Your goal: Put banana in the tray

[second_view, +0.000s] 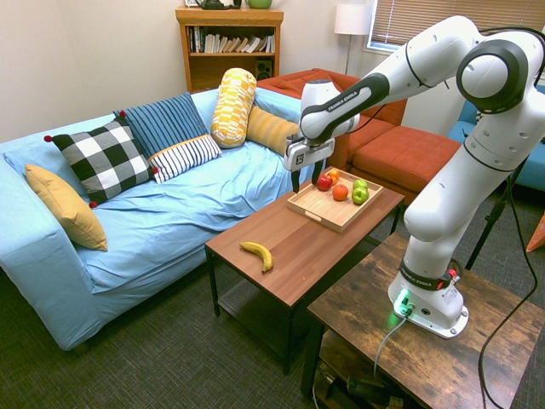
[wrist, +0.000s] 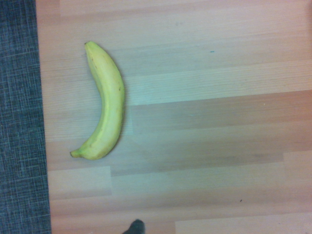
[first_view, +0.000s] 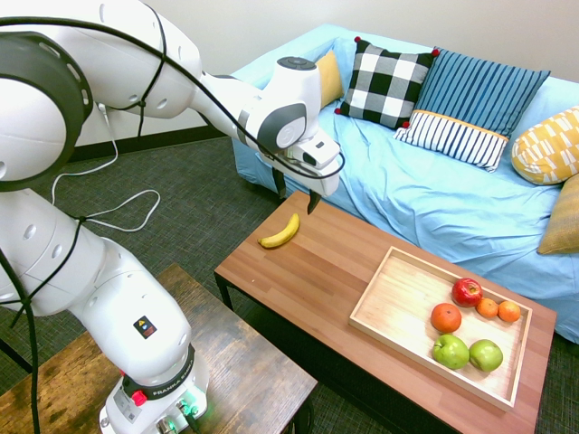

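"Jaws first: how do they stand?"

"Wide open, with a gap between the two dark fingers (first_view: pixel 313 202) and nothing held. They hang above the reddish-brown wooden table (first_view: pixel 312 262), pointing down."

"Going left to right in the first exterior view, what comes first?"

"A curved yellow banana (first_view: pixel 280 232) with dark tips, lower than the jaws and a little to their left. It lies on the table, apart from them."

"And behind the jaws?"

"A sofa under a light blue cover (first_view: pixel 389 176). On it, just right of the jaws and higher, sit a plain mustard pillow (first_view: pixel 329 78) and then a black-and-white checked pillow (first_view: pixel 384 81)."

"Farther right?"

"Well apart from the jaws, on the same table, the shallow rectangular tray of pale wood (first_view: pixel 378 282)."

"Anything in it?"

"Fruit. A reddish-orange round fruit (first_view: pixel 445 317) and a green apple (first_view: pixel 450 351) are nearest the jaws' side; then a shiny red apple (first_view: pixel 467 292), a second green apple (first_view: pixel 486 354) and two small orange fruits (first_view: pixel 508 311)."

"So the banana isn't among them?"

"No, it's outside the tray, on the jaws' side of the table."
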`<move>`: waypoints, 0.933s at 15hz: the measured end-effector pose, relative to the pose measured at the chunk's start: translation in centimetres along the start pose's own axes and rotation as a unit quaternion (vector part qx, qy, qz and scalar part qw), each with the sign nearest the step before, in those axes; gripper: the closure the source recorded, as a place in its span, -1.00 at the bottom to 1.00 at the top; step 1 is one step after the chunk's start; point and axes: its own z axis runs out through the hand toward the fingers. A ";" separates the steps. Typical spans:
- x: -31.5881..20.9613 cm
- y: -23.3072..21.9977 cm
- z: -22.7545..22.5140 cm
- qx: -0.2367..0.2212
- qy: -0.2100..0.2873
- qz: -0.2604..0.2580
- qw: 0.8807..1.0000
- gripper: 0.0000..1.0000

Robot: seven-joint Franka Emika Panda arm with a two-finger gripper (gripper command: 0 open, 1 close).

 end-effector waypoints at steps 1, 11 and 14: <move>0.1 -0.1 0.0 0.000 0.000 0.000 1.000 -1.00; -1.9 -4.5 6.8 0.001 -0.007 -0.027 1.000 -1.00; -3.9 -6.6 11.2 -0.003 -0.015 -0.026 1.000 -1.00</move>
